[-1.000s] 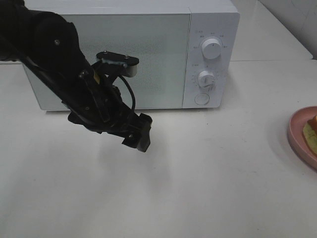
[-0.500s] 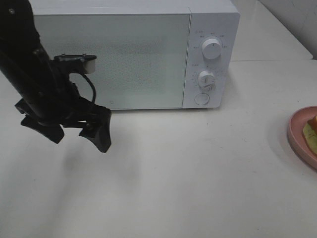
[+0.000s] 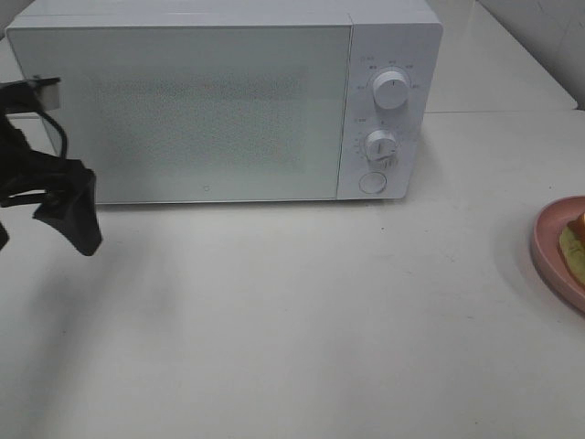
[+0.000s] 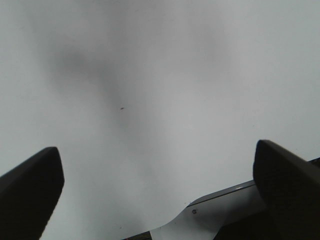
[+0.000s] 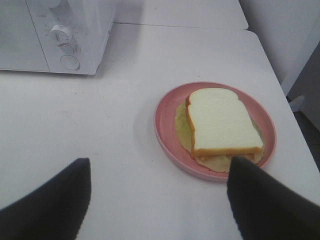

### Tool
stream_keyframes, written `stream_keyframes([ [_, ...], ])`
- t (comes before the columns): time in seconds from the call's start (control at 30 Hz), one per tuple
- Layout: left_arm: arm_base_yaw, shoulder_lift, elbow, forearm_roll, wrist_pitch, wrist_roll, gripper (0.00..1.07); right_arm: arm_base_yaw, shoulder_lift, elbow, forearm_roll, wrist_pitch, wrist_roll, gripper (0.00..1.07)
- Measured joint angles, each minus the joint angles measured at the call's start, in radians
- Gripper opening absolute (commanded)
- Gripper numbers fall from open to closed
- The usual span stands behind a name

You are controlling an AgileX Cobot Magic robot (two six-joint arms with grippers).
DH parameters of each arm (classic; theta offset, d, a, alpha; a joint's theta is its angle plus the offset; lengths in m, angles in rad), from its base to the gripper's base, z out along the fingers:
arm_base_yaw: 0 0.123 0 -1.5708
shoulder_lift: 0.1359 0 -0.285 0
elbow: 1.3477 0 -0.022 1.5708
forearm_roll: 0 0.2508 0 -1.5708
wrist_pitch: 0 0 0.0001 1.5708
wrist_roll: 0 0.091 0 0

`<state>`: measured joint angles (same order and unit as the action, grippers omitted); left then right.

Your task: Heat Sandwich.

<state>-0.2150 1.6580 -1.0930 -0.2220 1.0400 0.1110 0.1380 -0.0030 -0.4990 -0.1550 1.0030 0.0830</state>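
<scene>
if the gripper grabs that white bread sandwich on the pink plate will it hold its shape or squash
The thick white-bread sandwich with tan crust looks soft, so it would probably squash under a tight squeeze. Its pale yellow-green filling sticks out past the slices, so the layers may slide apart. It is likely light, and the round pink plate could shift if pushed.

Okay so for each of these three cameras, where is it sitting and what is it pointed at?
Exterior high: mounted above, looking down at the microwave and table; left tool shows at the edge.
Left wrist: on the left arm, facing bare table; both fingers spread.
Right wrist: on the right arm, facing the sandwich on the pink plate; fingers spread.
Shared: exterior and right wrist both show microwave, plate.
</scene>
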Motion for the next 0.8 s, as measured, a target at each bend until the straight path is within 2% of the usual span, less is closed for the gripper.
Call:
stream_keyframes([
  [0.1, 0.045, -0.029, 0.028, 0.005, 0.008, 0.000, 0.98, 0.000, 0.000, 0.000, 0.000, 0.000, 0.000, 0.74],
  [0.17, 0.109, -0.080, 0.087, 0.012, 0.013, 0.013, 0.98, 0.000, 0.000, 0.000, 0.000, 0.000, 0.000, 0.74],
  [0.23, 0.125, -0.100, 0.106, 0.013, 0.014, 0.018, 0.98, 0.000, 0.000, 0.000, 0.000, 0.000, 0.000, 0.74],
  [0.37, 0.215, -0.232, 0.248, 0.041, 0.014, 0.024, 0.98, 0.000, 0.000, 0.000, 0.000, 0.000, 0.000, 0.74],
  [0.53, 0.242, -0.356, 0.335, 0.050, 0.014, 0.023, 0.98, 0.000, 0.000, 0.000, 0.000, 0.000, 0.000, 0.74],
  [0.8, 0.242, -0.536, 0.405, 0.050, 0.012, 0.023, 0.98, 0.000, 0.000, 0.000, 0.000, 0.000, 0.000, 0.74],
])
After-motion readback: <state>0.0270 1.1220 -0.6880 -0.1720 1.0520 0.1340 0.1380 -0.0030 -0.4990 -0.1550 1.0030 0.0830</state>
